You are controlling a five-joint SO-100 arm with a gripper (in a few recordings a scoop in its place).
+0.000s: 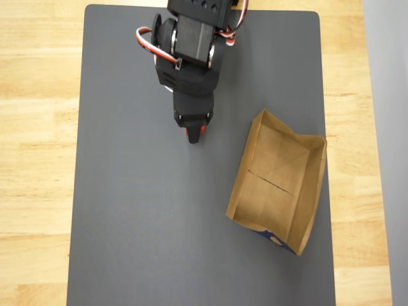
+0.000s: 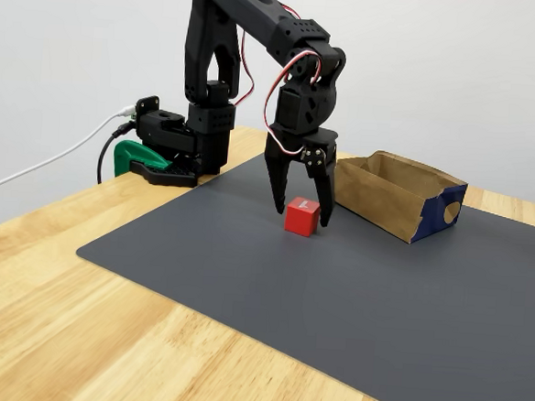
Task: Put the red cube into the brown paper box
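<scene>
In the fixed view, a black robot arm (image 2: 252,34) reaches down over a dark grey mat (image 2: 353,289) on a wooden table (image 2: 65,333). Its gripper (image 2: 301,212) stands spread apart, one finger on each side of the red cube (image 2: 301,216), which rests on the mat. At about three o'clock from the cube, apart from it, sits the brown paper box (image 2: 396,196), open side up.

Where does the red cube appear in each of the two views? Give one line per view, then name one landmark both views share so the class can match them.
Overhead view: the red cube is a red sliver under the gripper, upper centre, on the grey mat.
Fixed view: the cube sits at centre, between the gripper's open fingers.
Shared landmark: the brown paper box, right of the cube in both.
</scene>
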